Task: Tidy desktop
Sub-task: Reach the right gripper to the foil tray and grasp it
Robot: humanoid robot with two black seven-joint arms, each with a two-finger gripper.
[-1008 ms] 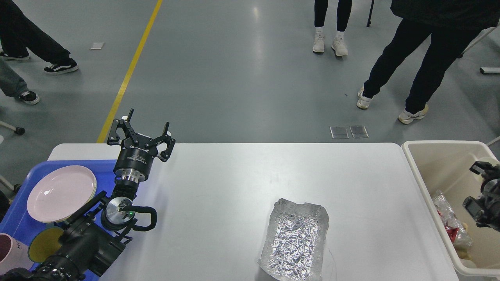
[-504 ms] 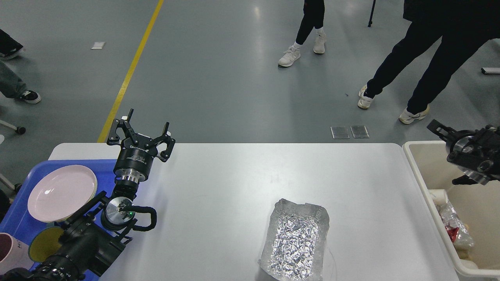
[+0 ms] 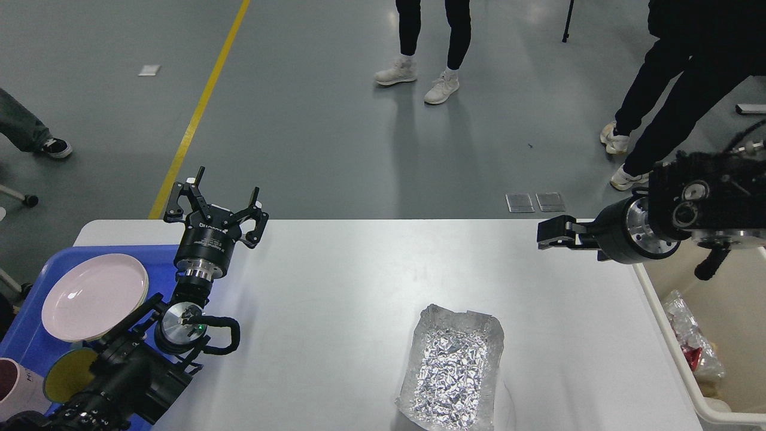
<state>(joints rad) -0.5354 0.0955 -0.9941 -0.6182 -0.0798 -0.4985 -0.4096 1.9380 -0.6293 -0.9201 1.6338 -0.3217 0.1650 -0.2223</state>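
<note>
Nearest, a crumpled foil tray lies on the white desk, right of its middle, touching neither arm. At the desk's left end a blue tray carries a pink plate. The left hand hovers over the far left edge, fingers spread wide, holding nothing. Over the far right corner, beside the beige bin, the right hand points left; I cannot tell its opening.
</note>
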